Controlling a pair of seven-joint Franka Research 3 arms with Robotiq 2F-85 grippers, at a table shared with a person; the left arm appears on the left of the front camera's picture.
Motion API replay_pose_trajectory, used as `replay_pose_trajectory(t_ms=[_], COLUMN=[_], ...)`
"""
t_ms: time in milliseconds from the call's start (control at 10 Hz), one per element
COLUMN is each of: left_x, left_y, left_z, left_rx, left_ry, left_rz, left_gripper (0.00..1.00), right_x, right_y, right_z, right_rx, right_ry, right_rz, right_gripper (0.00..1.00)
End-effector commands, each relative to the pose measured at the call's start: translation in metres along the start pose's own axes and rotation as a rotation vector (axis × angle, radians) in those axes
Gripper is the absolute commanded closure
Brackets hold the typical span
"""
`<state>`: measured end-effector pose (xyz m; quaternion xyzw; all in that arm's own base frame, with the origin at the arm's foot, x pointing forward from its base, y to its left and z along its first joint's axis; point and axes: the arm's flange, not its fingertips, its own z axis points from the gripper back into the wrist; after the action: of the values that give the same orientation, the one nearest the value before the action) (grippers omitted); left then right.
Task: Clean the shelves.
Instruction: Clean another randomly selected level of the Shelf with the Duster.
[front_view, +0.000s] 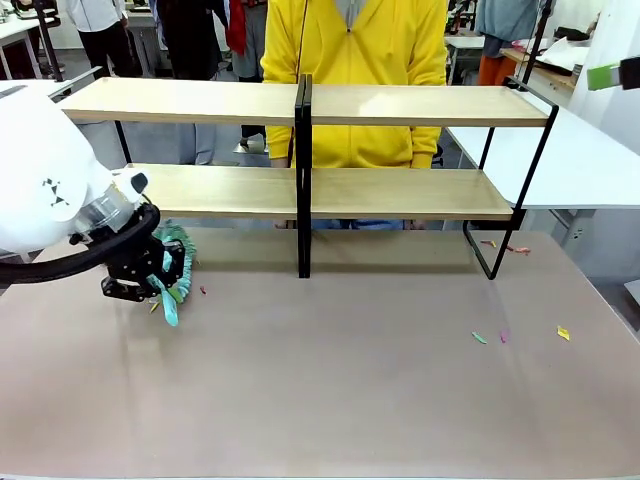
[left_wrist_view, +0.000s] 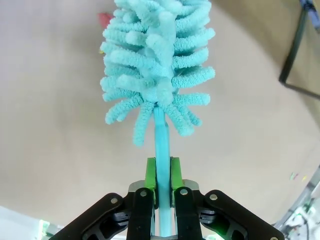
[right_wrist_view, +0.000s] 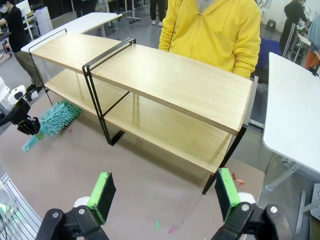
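On the left gripper (left_wrist_view: 163, 167) the jaws pinch the slim turquoise handle of a fluffy chenille duster (left_wrist_view: 157, 65) pointing straight ahead, while on the right gripper (right_wrist_view: 163, 190) the jaws stand wide open facing the shelves (right_wrist_view: 165, 75), pale wood boards on a thin black frame, ahead on the tabletop (front_view: 350, 380).

The shelves (front_view: 400, 105) are pale wood on a black frame. The duster (left_wrist_view: 157, 65) is turquoise, the counter (front_view: 350, 390) plain grey-brown, the person's hoodie (front_view: 355, 50) yellow.

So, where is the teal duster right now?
Front view: the duster is at the left, gripped by its handle in the left hand, over the tabletop just before the left end of the shelves.
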<state>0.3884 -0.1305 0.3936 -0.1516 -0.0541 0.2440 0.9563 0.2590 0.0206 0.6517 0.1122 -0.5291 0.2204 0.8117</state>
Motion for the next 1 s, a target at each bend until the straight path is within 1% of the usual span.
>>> replay_pose_trajectory(t_ms=[0,200,400,500,700,900], left_x=[-0.028,-0.027,-0.024,-0.023,-0.026,-0.035], left_y=[0.025,0.032,0.032,0.033,0.032,0.032], left_z=[0.001,0.004,0.003,0.004,0.005,0.014], left_rx=[0.033,0.031,0.034,0.036,0.022,-0.013], left_ry=[-0.024,-0.032,-0.053,-0.041,0.017,0.097], left_rz=[0.120,0.194,0.239,0.270,0.265,0.327], left_gripper=[0.88,0.88,0.88,0.88,0.88,0.88], right_x=[-0.001,-0.001,-0.001,-0.001,-0.001,-0.001], right_y=[-0.001,-0.001,-0.001,-0.001,-0.001,-0.001], right_z=[-0.001,-0.001,-0.001,-0.001,-0.001,-0.001], right_rx=[0.007,0.007,0.007,0.007,0.007,0.007], right_ry=[-0.006,-0.006,-0.006,-0.006,-0.006,-0.006], right_rz=[-0.004,-0.004,-0.004,-0.004,-0.004,-0.004], right_gripper=[0.00,0.00,0.00,0.00,0.00,0.00])
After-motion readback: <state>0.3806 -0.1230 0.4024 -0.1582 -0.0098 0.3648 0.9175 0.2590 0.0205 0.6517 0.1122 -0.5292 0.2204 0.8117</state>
